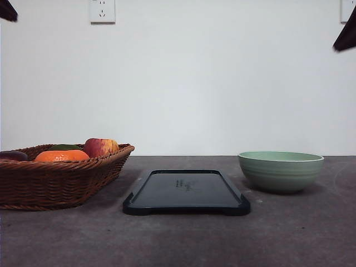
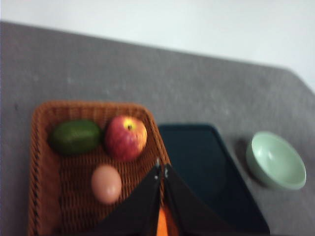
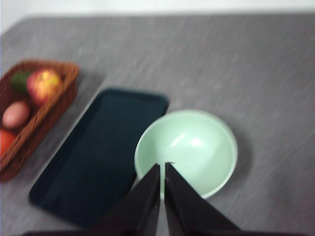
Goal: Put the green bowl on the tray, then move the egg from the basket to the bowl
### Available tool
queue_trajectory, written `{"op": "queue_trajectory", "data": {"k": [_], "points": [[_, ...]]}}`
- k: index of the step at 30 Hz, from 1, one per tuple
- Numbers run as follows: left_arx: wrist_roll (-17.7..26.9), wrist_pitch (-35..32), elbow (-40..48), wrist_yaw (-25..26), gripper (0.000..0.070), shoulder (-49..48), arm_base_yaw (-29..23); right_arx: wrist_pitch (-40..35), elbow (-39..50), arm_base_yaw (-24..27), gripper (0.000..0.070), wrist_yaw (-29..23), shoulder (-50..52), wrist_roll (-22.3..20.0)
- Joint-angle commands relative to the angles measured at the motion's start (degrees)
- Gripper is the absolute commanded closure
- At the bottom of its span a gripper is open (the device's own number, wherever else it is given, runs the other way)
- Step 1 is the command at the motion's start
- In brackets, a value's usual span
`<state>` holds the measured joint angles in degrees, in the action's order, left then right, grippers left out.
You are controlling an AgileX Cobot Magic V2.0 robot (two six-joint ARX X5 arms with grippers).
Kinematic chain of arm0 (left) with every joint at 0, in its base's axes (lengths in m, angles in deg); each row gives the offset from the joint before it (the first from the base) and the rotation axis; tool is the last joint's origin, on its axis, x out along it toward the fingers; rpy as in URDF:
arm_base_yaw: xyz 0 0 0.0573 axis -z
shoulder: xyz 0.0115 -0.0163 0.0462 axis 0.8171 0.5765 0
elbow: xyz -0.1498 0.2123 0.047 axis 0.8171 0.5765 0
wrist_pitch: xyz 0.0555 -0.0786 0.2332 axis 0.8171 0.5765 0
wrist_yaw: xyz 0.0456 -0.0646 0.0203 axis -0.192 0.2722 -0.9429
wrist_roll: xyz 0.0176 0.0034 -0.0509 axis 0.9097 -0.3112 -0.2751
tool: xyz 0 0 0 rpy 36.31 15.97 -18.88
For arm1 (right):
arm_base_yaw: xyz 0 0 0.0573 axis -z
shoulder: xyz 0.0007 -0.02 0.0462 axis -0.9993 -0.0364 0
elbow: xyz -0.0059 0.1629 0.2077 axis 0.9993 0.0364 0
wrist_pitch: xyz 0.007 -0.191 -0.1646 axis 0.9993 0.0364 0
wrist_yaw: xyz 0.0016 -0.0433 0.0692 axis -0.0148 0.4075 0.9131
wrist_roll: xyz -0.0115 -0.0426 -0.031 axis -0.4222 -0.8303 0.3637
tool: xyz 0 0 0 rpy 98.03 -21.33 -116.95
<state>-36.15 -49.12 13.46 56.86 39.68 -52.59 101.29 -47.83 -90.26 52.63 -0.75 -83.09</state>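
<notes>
The green bowl (image 1: 281, 173) stands empty on the table, right of the dark tray (image 1: 186, 192), which has nothing on it. At the left, the wicker basket (image 1: 55, 181) holds the egg (image 2: 106, 183); the egg lies on the weave beside an apple (image 2: 125, 137). High above the basket's tray-side rim, my left gripper (image 2: 161, 169) is shut and holds nothing. My right gripper (image 3: 162, 167) is also shut and bare, hanging well above the bowl (image 3: 197, 142), near its rim. The right wrist view also takes in the tray (image 3: 98, 152) and the egg (image 3: 15, 114).
The basket also carries an avocado (image 2: 75, 136) and an orange (image 1: 61, 156). A white wall with a socket (image 1: 102, 11) closes the far side of the grey table. Bare tabletop lies in front of the tray and around the bowl.
</notes>
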Motion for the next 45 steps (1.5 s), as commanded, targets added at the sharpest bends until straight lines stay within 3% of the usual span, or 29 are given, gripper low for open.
{"op": "queue_trajectory", "data": {"k": [1, 7, 12, 14, 17, 18, 20, 23, 27, 31, 38, 45], "points": [[3.24, 2.05, -1.90, 0.59, 0.0700, 1.98, 0.78, 1.75, -2.40, -0.15, 0.0694, 1.41, -2.80, -1.60], [8.89, 9.42, -4.94, 1.80, 0.0700, 7.71, 3.86, 8.12, -6.74, -0.15, 0.0694, 2.80, -9.80, -4.31], [9.59, 10.58, -5.22, 1.81, 0.0698, 9.56, 5.70, 7.73, -7.12, -0.15, 0.0693, 2.78, -10.72, -5.53], [9.61, 10.50, -5.22, 1.79, 0.0620, 9.65, 5.98, 7.50, -7.12, -0.15, 0.0677, 2.76, -10.69, -6.07], [9.59, 10.56, -5.22, 1.77, 0.0375, 9.63, 6.02, 7.56, -7.12, -0.15, 0.0537, 2.74, -10.69, -6.07], [9.59, 10.56, -5.22, 1.77, 0.0357, 9.63, 6.02, 7.52, -7.12, -0.15, 0.0493, 2.73, -10.69, -6.06], [9.59, 10.54, -5.22, 1.77, 0.0350, 9.63, 6.02, 7.54, -7.12, -0.15, 0.0452, 2.68, -10.69, -5.96], [9.59, 10.54, -5.22, 1.77, 0.0350, 9.63, 6.02, 7.54, -7.12, -0.15, 0.0451, 2.50, -10.69, -4.98], [9.56, 10.52, -5.22, 1.77, 0.0350, 9.63, 6.02, 8.08, -8.29, -0.14, 0.0451, -0.98, -11.21, -1.66], [9.45, 10.54, -5.22, 1.77, 0.0350, 9.63, 6.02, 13.60, -13.19, -0.06, 0.0450, -4.59, -14.39, 0.73], [8.91, 10.54, -5.22, 1.77, 0.0350, 9.63, 6.02, 25.21, -25.95, -0.02, 0.0450, -6.79, -25.74, -0.21], [8.87, 10.54, -5.22, 1.77, 0.0350, 9.63, 6.02, 27.38, -33.01, -0.04, 0.0450, -10.62, -35.66, -2.90]]}}
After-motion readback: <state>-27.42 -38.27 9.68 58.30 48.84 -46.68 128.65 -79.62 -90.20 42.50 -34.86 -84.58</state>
